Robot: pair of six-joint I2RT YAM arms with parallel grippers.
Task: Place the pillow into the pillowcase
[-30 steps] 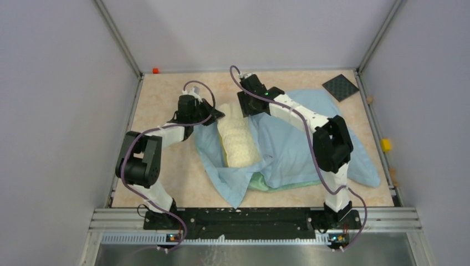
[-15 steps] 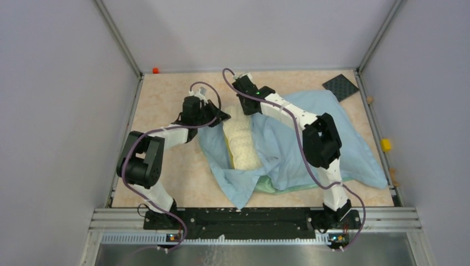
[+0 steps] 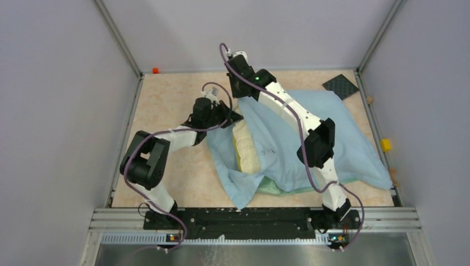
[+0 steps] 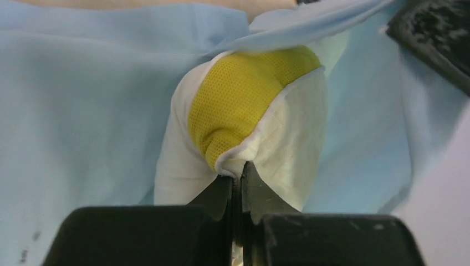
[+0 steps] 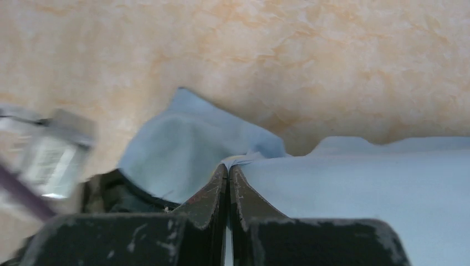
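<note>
Left gripper (image 4: 237, 180) pinches the cream-white pillow (image 4: 244, 111), probably squashy, by its corner; right gripper (image 5: 228, 169) clamps the likely slippery light-blue fabric pillowcase (image 5: 360, 183) at its hem.

Soft, even light, faint shadows; right wrist view's left edge blurs.

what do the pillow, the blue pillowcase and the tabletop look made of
Plump cream-white pillow: soft matte fabric, finely textured; its yellow side band looks like open mesh, tiny holes visible. Thin light-blue pillowcase: smooth lightweight cloth, faint sheen, draping in soft folds; possibly synthetic. Beige tabletop: hard, marble-patterned surface, likely laminate.
</note>
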